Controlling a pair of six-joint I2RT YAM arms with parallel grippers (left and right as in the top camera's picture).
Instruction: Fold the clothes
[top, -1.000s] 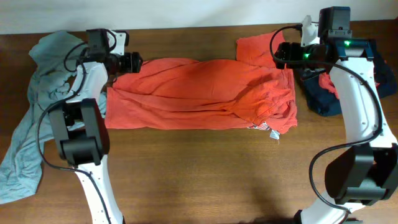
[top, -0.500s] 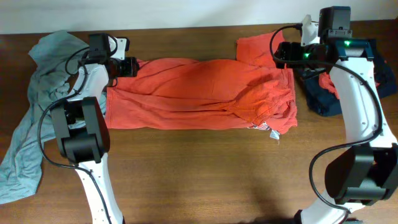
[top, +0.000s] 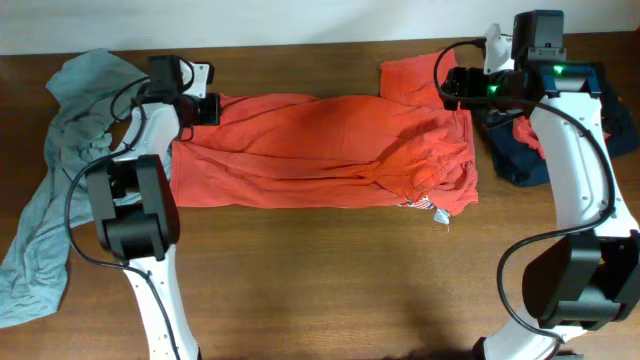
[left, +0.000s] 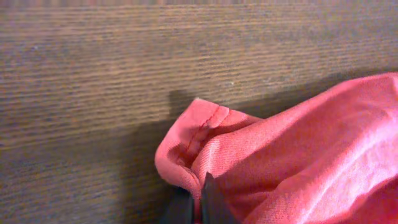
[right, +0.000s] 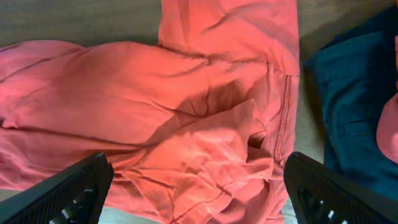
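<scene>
An orange-red garment (top: 320, 150) lies spread and rumpled across the middle of the wooden table. My left gripper (top: 213, 108) is at its far left corner, shut on a fold of the cloth. In the left wrist view the two dark fingertips (left: 208, 199) pinch the hemmed corner of the garment (left: 298, 143) between them. My right gripper (top: 450, 88) hovers above the garment's far right end. Its wide-apart fingers (right: 78, 190) hold nothing, and the garment (right: 205, 118) lies below them.
A grey-green garment (top: 55, 160) lies bunched at the left and runs down toward the front edge. A dark blue garment (top: 515, 155) with a red piece (top: 528, 135) on it sits at the right, beside the orange one. A small white tag (top: 438, 215) pokes out at the orange garment's near right corner.
The left gripper has shut on the garment's far left corner and shifted slightly lower. The right arm has not moved.
</scene>
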